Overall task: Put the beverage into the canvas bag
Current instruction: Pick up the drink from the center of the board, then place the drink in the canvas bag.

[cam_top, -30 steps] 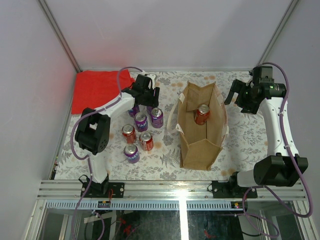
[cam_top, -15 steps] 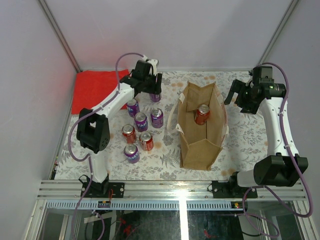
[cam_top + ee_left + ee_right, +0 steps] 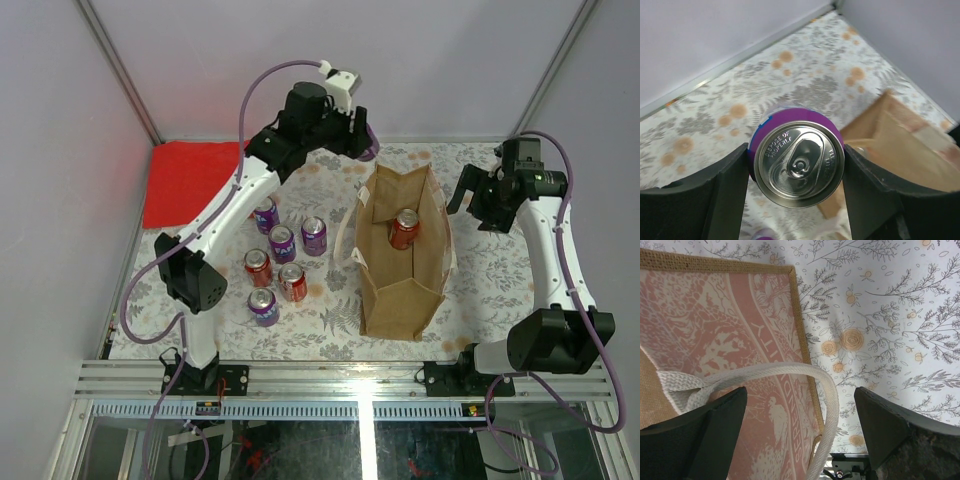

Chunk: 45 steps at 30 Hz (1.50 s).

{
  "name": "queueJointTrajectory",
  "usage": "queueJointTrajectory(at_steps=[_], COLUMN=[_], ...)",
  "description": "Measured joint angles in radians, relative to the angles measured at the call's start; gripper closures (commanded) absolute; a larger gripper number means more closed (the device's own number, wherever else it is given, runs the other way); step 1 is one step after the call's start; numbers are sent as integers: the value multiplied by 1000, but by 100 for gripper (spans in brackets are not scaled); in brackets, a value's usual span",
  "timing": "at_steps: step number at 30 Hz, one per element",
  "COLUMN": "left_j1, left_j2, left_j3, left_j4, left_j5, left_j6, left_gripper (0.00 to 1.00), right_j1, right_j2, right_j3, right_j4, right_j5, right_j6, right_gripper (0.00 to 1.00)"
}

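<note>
A red cloth lies flat on the floral table, far-left corner.

purple can aloft near upright open canvas bag.

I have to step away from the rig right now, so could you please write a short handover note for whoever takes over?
Left claw: shut on a purple can, held above the table near the canvas bag's far left corner, not yet over the opening.
Right claw: open, holding nothing, by the bag's right side above a cream handle.
Bag: upright, mouth open, one red can inside.
Left to do: carry the purple can over the opening and release it. Six cans stand on the table left of the bag.
</note>
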Motion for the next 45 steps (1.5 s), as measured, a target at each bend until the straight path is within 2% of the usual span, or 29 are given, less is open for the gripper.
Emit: queueJointTrajectory(at_steps=[8,14,20,31,45], left_j1=[-133,-204,-220,-263,-299], left_j2=[-63,-155,-164,-173,-106], left_j3=[-2,-66,-78,-288,-336], left_j4=[-15,-17,-24,-68,-67], left_j5=[78,91,100,127,100], left_j6=[20,47,76,162,268], left_gripper=[100,100,100,100,100], right_j1=[0,0,0,0,0], right_j2=[-21,-22,-22,-22,-37], right_j3=[-29,-29,-32,-34,-14], right_j4=[5,5,5,5,9], right_j5=[-7,-8,-13,-15,-11], right_j6=[1,0,0,-5,-28], right_gripper=[4,5,5,4,7])
